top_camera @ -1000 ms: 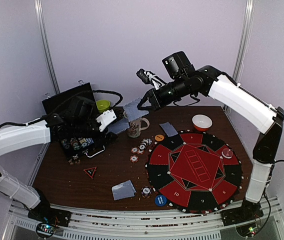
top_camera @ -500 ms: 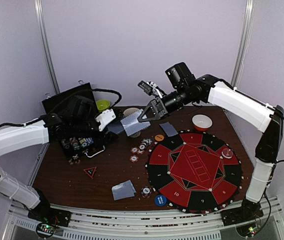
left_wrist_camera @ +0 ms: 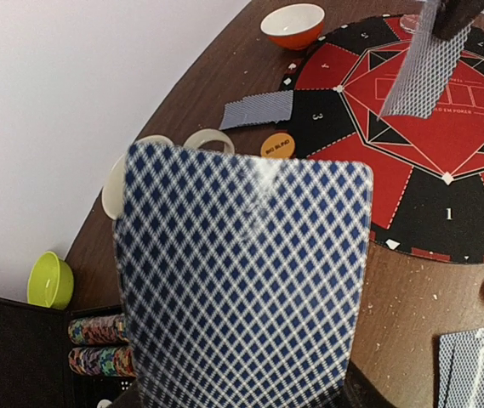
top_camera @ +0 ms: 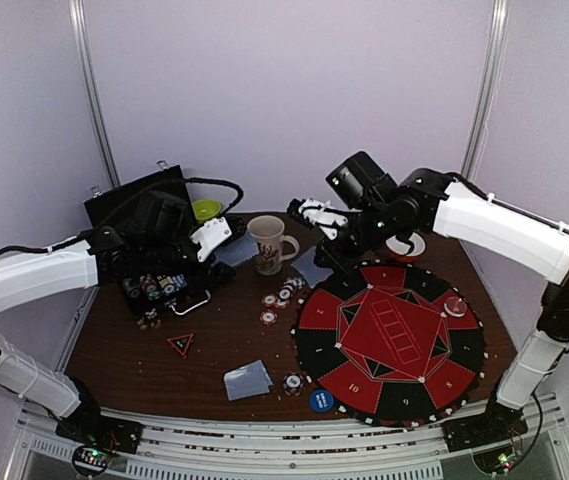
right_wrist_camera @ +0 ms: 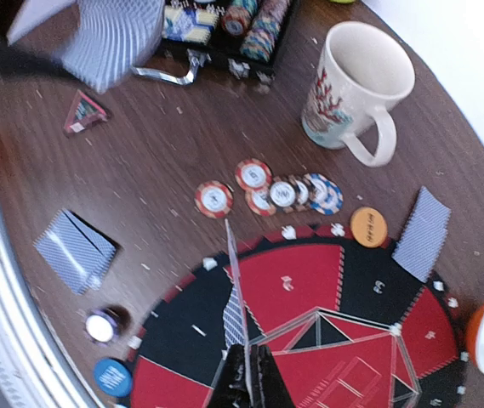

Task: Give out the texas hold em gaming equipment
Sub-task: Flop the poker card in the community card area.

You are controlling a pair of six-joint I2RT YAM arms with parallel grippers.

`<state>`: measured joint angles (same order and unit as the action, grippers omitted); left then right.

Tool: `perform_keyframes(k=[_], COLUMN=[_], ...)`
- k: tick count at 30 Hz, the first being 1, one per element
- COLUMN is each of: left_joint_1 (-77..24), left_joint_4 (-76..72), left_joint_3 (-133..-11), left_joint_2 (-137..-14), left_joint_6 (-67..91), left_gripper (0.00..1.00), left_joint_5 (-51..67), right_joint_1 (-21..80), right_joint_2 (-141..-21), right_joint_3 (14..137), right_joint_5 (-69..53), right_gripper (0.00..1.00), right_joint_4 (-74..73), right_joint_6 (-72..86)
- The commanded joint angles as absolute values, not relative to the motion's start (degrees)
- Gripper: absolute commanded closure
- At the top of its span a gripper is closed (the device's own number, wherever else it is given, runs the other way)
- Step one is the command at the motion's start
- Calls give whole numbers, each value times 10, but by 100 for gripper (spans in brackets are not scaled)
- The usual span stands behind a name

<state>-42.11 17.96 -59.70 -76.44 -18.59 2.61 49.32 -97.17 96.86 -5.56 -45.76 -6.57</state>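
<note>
My left gripper is shut on a blue-checked playing card that stands upright and fills the left wrist view, hiding the jaws. My right gripper is shut on another playing card, seen edge-on above the far-left part of the round red-and-black mat. That card also shows in the left wrist view. Striped chips lie in a row beside the mat. An orange button and a single card lie near the mug. A blue button lies at the mat's near edge.
A white patterned mug stands at the back centre. A black chip case sits under my left arm, with a green bowl behind it. A red-rimmed bowl is at the back right. A card pile and a triangle marker lie near the front.
My right gripper has come away from my left gripper with one card and has swung right and down, from above the mug to above the mat's far-left edge. The left arm has stayed still.
</note>
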Motion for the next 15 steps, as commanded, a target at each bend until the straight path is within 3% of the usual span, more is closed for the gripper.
perform_keyframes(k=[1,6,11,15], left_joint_1=[-423,-423,-423,-423], left_joint_4=[148,149,148,148], left_joint_3=[-596,-597,-596,-596], left_joint_2=[-759,-759,-760,-760], left_joint_6=[-192,-192,-192,-192], left_gripper=[48,48,48,48], left_joint_5=[18,17,19,18], right_joint_1=[525,536,545,543], right_joint_2=[-946,-920,-904,-927], right_joint_3=[868,718,577,581], right_joint_5=[229,338,335,328], right_gripper=[100,100,100,100], right_joint_4=[-425,-296,-126,-132], right_joint_6=[-223,-353,-479,-466])
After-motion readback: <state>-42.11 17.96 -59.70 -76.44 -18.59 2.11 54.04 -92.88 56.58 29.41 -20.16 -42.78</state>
